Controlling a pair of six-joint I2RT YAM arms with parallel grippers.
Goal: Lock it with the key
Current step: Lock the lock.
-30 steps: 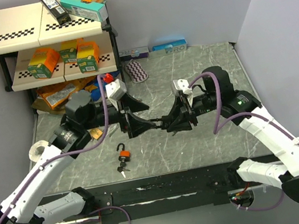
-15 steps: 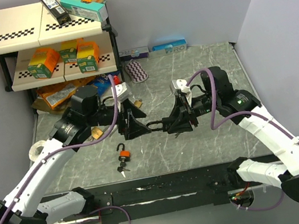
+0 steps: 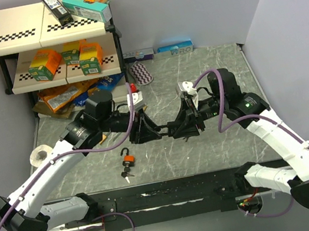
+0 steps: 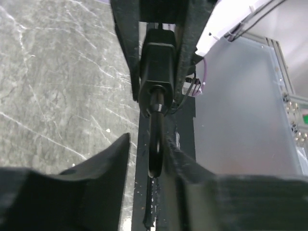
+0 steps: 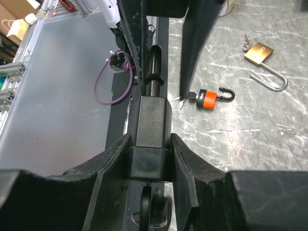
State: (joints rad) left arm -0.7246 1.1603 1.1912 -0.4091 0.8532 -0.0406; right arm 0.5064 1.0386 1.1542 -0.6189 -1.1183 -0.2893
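The black rectangular padlock (image 5: pixel 153 120) hangs in the air above the middle of the grey marbled counter (image 3: pixel 206 70), between both arms. The right claw (image 5: pixel 150 140) is clamped on its body. The left claw (image 4: pixel 147 144) stands narrowly parted around its shackle loop, with one finger touching it. On the counter nearby lie a small orange padlock (image 5: pixel 208 98) with a key in it and a brass padlock (image 5: pixel 262 53) with its shackle open.
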